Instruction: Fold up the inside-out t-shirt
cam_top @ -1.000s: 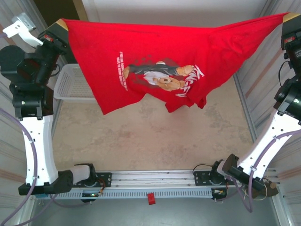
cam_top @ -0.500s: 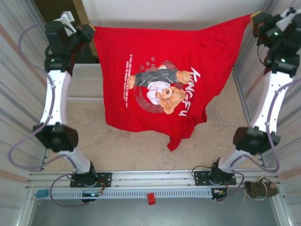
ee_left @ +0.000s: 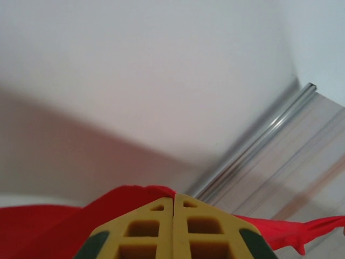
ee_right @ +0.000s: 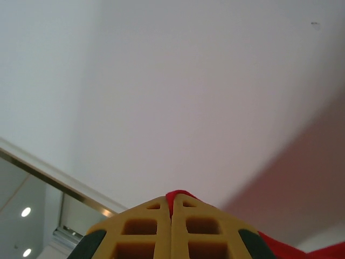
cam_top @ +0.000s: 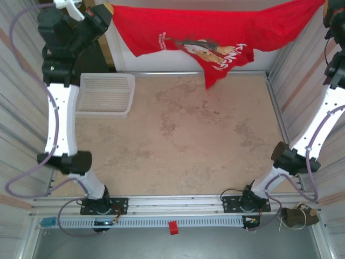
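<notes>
Wide bare table below, and the t-shirt is up in the air, strung out high beyond the basket and off to its right, one loose corner dangling toward the table's far edge. I'd call this the spread-out step: cloth lifted and pulled taut, not yet laid down. The next move calls for lowering both corners together so the shirt lands flat on the open surface right of the basket, not draped over it. The basket itself, white mesh, has nothing in it. The left gripper, above the basket, is pinched tight on red cloth. The right gripper, far right of the basket, is likewise clamped on a red corner.
</notes>
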